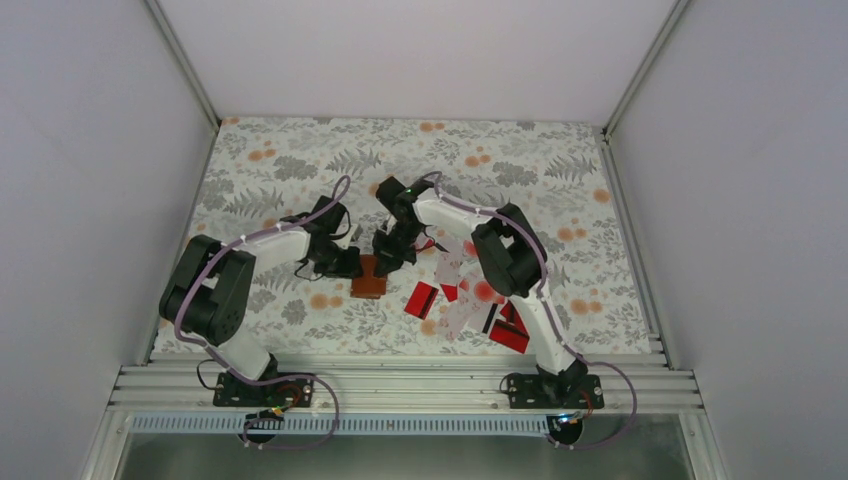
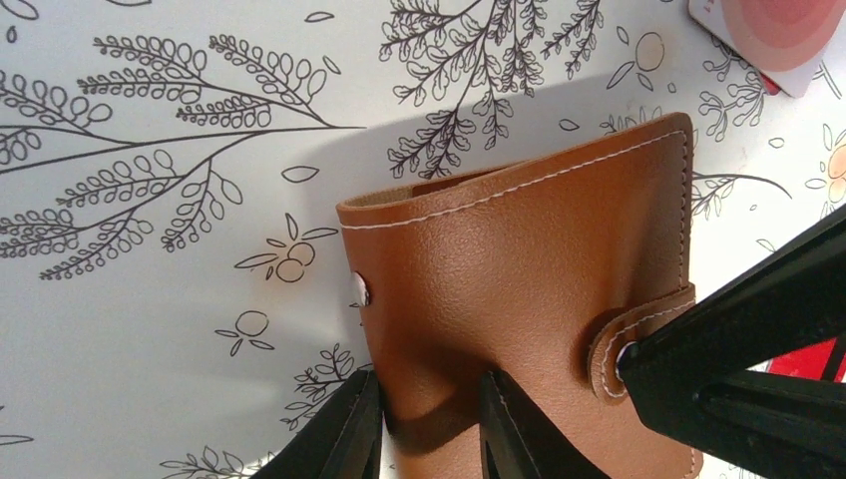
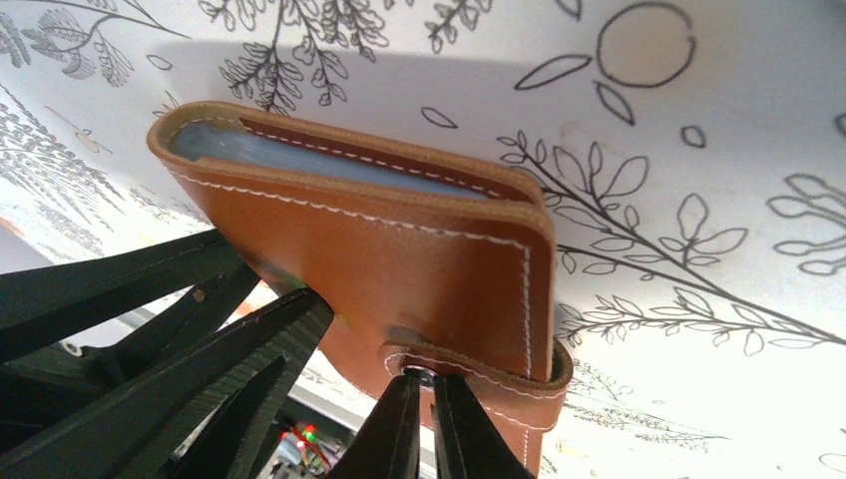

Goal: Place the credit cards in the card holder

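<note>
Card holder sits mid-counter, a bit left of centre and closer to the near edge, between my two claws. Counter has a floral cloth on it.

Left claw: narrow and at the holder's left edge. One finger is beside that edge and the other on top of the brown cover, and the leather dents in between them. The holder is folded shut. I cannot tell if its bottom edge touches the cloth.

Right claw: jaws pressed tight together, with the tips right at the snap strap where it wraps round the holder's edge onto the cover. I cannot tell if the strap is nipped between the tips or only touched. In the right wrist view the pale blue-grey pockets show along the holder's top edge, inside the stitched brown rim.

Credit cards: loose on the counter to the right of the holder, spread toward the near right corner and partly under the right arm. Some are red, some white with red blotches, several overlapping. One white blotched card lies just beyond the holder's far corner in the left wrist view, not touching it.
</note>
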`<state>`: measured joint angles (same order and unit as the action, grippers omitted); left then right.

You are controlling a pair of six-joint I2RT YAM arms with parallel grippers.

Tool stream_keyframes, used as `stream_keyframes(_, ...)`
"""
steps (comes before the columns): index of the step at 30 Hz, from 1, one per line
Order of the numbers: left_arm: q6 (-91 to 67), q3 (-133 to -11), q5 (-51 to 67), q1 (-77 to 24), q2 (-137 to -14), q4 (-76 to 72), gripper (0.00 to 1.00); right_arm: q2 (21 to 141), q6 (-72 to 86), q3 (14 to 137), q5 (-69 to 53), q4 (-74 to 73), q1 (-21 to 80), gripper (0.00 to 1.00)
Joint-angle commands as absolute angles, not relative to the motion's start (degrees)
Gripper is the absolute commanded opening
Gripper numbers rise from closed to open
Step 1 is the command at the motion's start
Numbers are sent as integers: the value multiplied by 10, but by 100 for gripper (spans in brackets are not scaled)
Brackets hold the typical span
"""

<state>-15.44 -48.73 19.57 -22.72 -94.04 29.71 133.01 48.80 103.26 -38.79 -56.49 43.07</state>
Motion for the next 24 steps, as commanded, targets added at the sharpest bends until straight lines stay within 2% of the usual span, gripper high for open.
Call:
stream_keyframes(1,-142,-473,196,-249,-939,308,27,1357,454,1033,-269,-470,467,7)
stream_keyframes(4,-142,-488,177,-249,-896,333,32,1297,419,1037,-246,-455,465,13)
stream_keyframes(8,-145,-519,134,-247,-826,368,45,1211,383,1048,-193,-455,456,20)
stream_keyframes(10,-149,-538,112,-245,-798,387,52,1166,361,1049,-164,-454,449,33)
stream_keyframes(13,-157,-573,83,-243,-761,414,71,1101,331,1049,-113,-457,441,67)
stream_keyframes(15,-165,-601,63,-242,-740,427,79,1057,315,1050,-79,-466,433,80)
stream_keyframes(19,-166,-644,19,-241,-705,436,92,977,291,1039,-1,-483,410,90)
stream_keyframes(20,-162,-649,2,-240,-689,431,92,960,283,1031,20,-479,405,90)
stream_keyframes(22,-146,-660,-24,-240,-673,422,93,911,255,1009,42,-459,399,99)
stream_keyframes(24,-136,-674,-60,-240,-656,418,93,881,237,998,70,-451,394,99)
